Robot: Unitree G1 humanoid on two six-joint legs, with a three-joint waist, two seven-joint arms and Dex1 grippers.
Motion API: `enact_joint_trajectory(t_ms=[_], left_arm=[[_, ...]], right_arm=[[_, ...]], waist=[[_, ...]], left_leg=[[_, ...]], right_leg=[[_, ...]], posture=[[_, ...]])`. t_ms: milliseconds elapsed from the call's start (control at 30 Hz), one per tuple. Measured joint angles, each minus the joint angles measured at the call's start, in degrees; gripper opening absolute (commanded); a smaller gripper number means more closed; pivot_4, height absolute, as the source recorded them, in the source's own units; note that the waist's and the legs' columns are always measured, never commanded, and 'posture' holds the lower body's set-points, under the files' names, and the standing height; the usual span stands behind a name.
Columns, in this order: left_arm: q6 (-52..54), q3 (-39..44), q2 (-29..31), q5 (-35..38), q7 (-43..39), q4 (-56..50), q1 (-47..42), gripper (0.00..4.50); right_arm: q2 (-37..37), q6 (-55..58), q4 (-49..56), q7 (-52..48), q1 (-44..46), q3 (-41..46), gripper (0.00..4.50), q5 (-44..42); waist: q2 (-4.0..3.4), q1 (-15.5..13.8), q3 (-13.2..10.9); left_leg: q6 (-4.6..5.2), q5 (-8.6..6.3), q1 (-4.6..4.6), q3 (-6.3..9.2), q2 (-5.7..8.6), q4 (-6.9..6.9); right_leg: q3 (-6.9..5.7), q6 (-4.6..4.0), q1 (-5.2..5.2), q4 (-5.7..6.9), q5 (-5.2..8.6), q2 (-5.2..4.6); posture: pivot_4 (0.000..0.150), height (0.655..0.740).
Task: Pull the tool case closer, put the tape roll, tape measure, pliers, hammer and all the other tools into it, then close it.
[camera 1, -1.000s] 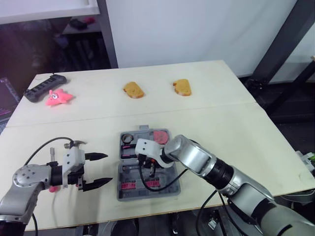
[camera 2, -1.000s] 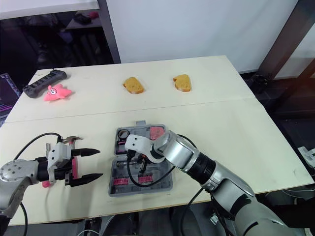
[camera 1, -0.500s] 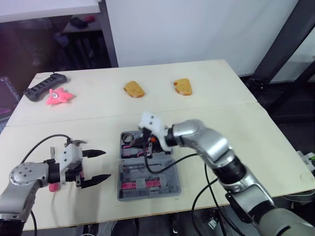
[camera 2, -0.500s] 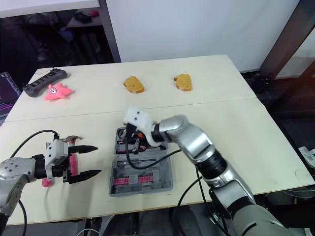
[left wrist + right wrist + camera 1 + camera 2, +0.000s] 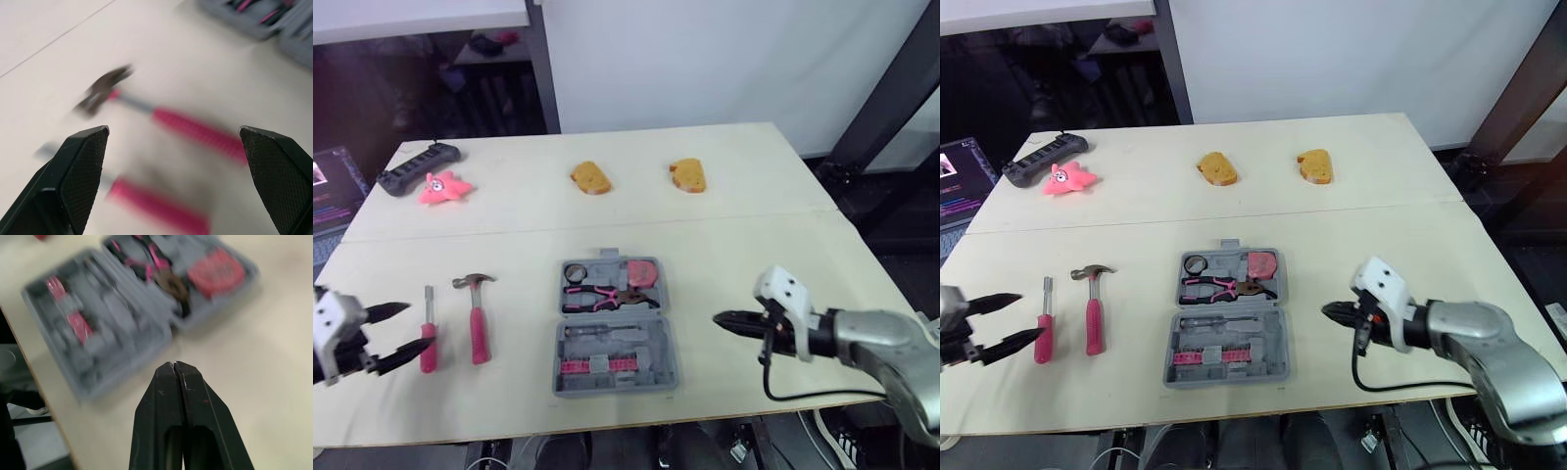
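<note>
The grey tool case [image 5: 641, 343] lies open on the counter [image 5: 783, 245], near its front edge and about in the middle. In the far half I can see the tape roll [image 5: 574, 272], the red tape measure [image 5: 641, 271] and the pliers [image 5: 605, 293] with pink handles. The near half holds some pink pieces and a thin tool, but they are too small to identify. I cannot make out any brand or label on the case or on the tape measure. The hammer [image 5: 477, 323] and a screwdriver [image 5: 429, 338], both with pink handles, lie side by side on the counter to the left of the case, apart from it. The left end effector [image 5: 413, 325] is at the left border, and its arm is cut off there. Its fingers [image 5: 80, 166] are spread wide and hold nothing. One tip overlaps the screwdriver handle in the left eye view, but it is well above the counter and does not touch. In the left wrist view the hammer and the screwdriver are only blurred shapes. The right end effector [image 5: 720, 318] hovers to the right of the case and points at it. Its fingers [image 5: 181, 416] are pressed together with nothing between them, and the case behind them is blurred in the right wrist view. At the far side lie two pieces of bread [image 5: 591, 178], a pink toy [image 5: 445, 186] and a black power strip [image 5: 419, 166]. A laptop [image 5: 333, 186] is cut off at the left edge, and the text on its screen is not readable.
</note>
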State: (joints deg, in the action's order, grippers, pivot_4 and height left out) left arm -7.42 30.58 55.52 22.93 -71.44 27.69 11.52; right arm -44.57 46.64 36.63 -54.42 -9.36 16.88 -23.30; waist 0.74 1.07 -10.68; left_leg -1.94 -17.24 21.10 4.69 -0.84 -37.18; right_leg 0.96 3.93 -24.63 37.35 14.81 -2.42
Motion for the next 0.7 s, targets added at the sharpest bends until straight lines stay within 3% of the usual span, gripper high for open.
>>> enact_joint_trajectory(t_ms=[67, 100, 233, 300, 567, 700], left_arm=[[-3.2, 2.3, 2.5, -1.2, 0.2, 9.3, 1.8, 4.5], [-3.7, 3.0, 3.1, -1.3, 0.3, 12.3, 2.2, 4.5], [-7.2, 4.1, 3.9, -1.4, -0.1, 19.3, 0.7, 4.5], [-8.2, 4.1, 3.9, -1.4, -0.5, 21.3, 0.1, 4.5], [-9.3, 4.1, 2.3, -1.3, -0.6, 21.1, 0.4, 4.5], [-6.0, 4.2, -2.9, 0.1, 2.6, 11.9, 3.7, 4.5]], right_arm=[[1.3, -3.7, 0.0, 0.2, -10.1, 7.0, 2.32, 1.0], [1.6, -4.3, -0.5, 0.2, -12.6, 8.8, 2.63, 1.2], [2.5, -8.9, -1.0, 0.2, -16.3, 13.5, 4.47, 1.2], [2.5, -11.0, -2.1, 0.4, -17.2, 14.1, 4.47, 1.4], [3.0, -13.4, -3.2, 2.4, -17.4, 14.1, 4.47, 1.0], [3.1, -12.5, -3.2, 4.1, -15.0, 13.1, 4.47, -0.1]], waist=[[0.06, -0.1, 0.0], [0.06, -0.1, 0.0], [0.18, -0.1, 0.1], [0.32, -0.2, 0.2], [0.36, -0.2, 0.2], [0.35, -0.1, 0.2]], left_leg=[[0.01, -0.01, 0.02, 0.0, 0.02, 0.01], [0.01, -0.01, -0.02, -0.05, 0.03, 0.01], [0.0, -0.01, -0.39, -0.14, 0.04, -0.01], [0.0, -0.02, -0.75, -0.15, 0.02, 0.11], [-0.01, -0.02, -0.74, -0.16, 0.01, 0.11], [-0.01, -0.02, -0.75, -0.18, -0.01, 0.1]], right_leg=[[0.0, 0.06, 0.05, -0.05, 0.04, -0.02], [0.01, 0.06, 0.08, -0.08, 0.04, -0.05], [0.09, -0.16, 0.43, -0.1, 0.17, -0.1], [0.1, -0.03, 0.77, -0.17, 0.3, -0.1], [0.13, -0.1, 0.77, -0.16, 0.22, -0.11], [0.19, -0.09, 0.78, -0.16, 0.21, -0.15]], posture=[[0.15, 0.74], [0.15, 0.74], [0.15, 0.74], [0.15, 0.74], [0.15, 0.74], [0.15, 0.74]])
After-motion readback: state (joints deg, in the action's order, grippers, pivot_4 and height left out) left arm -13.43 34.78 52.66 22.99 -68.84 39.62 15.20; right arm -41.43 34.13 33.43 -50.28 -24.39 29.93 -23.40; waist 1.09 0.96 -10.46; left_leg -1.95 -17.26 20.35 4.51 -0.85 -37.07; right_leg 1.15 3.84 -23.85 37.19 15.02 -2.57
